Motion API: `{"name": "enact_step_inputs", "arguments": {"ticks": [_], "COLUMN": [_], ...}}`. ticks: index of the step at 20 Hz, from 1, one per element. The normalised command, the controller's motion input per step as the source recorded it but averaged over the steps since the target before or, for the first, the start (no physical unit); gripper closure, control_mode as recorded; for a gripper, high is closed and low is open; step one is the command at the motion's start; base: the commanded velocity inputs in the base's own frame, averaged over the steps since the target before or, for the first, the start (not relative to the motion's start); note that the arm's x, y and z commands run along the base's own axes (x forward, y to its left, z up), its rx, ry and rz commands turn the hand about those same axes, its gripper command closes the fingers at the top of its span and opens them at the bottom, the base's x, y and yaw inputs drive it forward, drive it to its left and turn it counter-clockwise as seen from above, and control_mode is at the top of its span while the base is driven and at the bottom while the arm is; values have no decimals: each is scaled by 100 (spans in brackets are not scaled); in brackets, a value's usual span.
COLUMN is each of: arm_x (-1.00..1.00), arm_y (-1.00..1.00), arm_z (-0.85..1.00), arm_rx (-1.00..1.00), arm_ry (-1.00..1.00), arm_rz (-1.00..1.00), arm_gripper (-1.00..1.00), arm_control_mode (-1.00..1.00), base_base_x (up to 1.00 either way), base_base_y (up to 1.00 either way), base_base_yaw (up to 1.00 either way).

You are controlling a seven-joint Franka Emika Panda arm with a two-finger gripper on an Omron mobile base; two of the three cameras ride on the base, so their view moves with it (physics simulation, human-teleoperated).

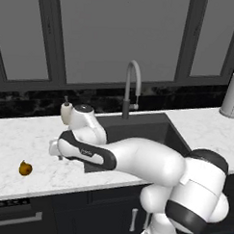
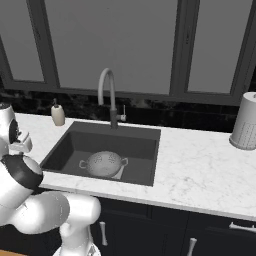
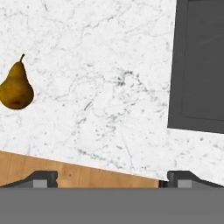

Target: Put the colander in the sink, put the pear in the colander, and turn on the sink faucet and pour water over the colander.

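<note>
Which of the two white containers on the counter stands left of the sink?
The small soap bottle with a pump; the big holed cylinder stands far right.

The pear [image 3: 16, 87] is golden brown with a dark stem. The counter [image 3: 100, 83] is white marble with fine grey veins. The sink [image 2: 75, 145] is dark grey, the colander [image 2: 103, 164] silver-grey and dotted with holes, the faucet [image 2: 107, 95] plain grey.

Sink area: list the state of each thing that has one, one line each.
colander: upright in the sink, empty
pear: lying on the counter, left of the sink, not gripped
sink faucet: no water running
gripper: open, empty, above the counter
</note>
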Motion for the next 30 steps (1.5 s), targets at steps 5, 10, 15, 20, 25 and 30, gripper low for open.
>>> {"name": "enact_step_inputs", "arguments": {"ticks": [5,10,15,20,25,30], "arm_x": [1,-2,23,19,-1,-3], "arm_y": [50,56,32,29,40,32], "arm_z": [-4,-26,-13,0,-3,-18], "arm_rx": [1,4,3,17,13,0], "arm_ry": [-1,-15,-6,11,6,0], "arm_rz": [-3,-1,-11,-1,3,4], "arm_gripper": [-100,-100,-100,-100,-100,-100], "arm_control_mode": [-100,-100,-100,-100,-100,-100], "base_base_x": [0,0,0,0,0,0], "base_base_y": [0,0,0,0,0,0], "base_base_yaw": [0,0,0,0,0,0]}}
